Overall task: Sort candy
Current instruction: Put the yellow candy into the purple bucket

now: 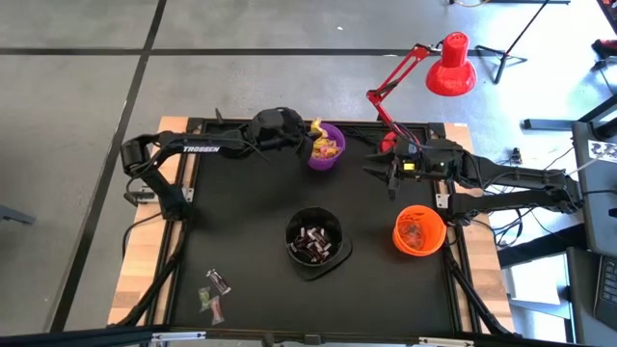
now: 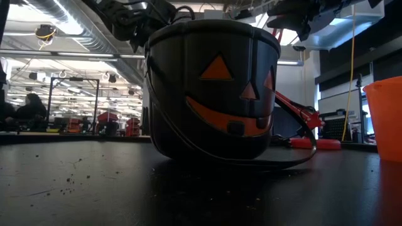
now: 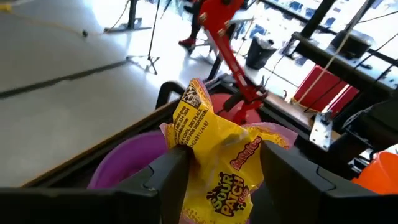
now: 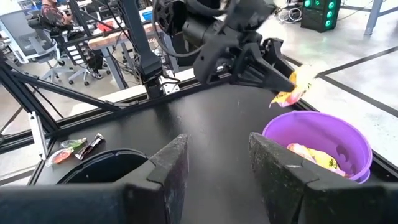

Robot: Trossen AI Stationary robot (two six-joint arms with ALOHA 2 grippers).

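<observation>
Left gripper (image 3: 221, 165), fingers parted over the purple bowl (image 1: 327, 148); yellow candy (image 3: 208, 149) apparently loose between them; hold position above the bowl until it drops; right gripper (image 4: 214, 165) waits open.

Two dark arms, matte black from base to fingertip.

The left arm (image 1: 207, 147) carries white "TROSSEN" lettering along its long link, with black cables looped over its bulky wrist. The right arm (image 1: 511, 178) shows a small yellow-green mark on its wrist housing and thin cables trailing along its links. Each gripper's fingers (image 4: 171, 165) are broad, flat, dull black blades with bevelled edges.
</observation>
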